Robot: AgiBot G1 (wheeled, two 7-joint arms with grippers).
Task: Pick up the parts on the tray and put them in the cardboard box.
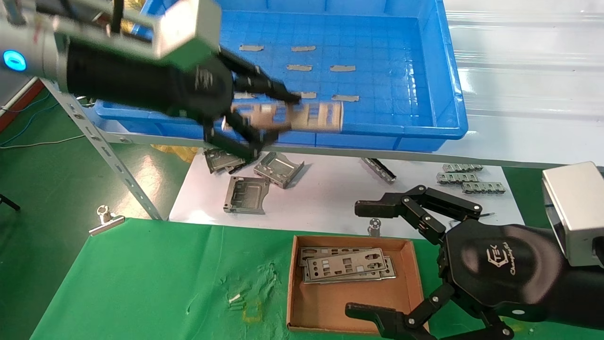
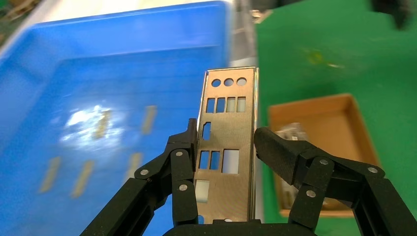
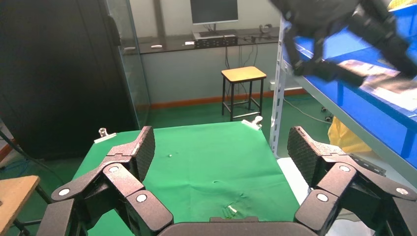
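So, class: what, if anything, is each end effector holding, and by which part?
The left end effector pinches a metal plate across its long edges, near the middle. The right end effector holds nothing.

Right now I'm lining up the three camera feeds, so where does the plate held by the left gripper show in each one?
Head view: the held plate lies level over the blue tray's near wall, clamped in the left gripper.
Left wrist view: the plate stands centre frame between the fingers.
Right wrist view: it shows blurred at the far edge.
Shared landmark: the blue tray.
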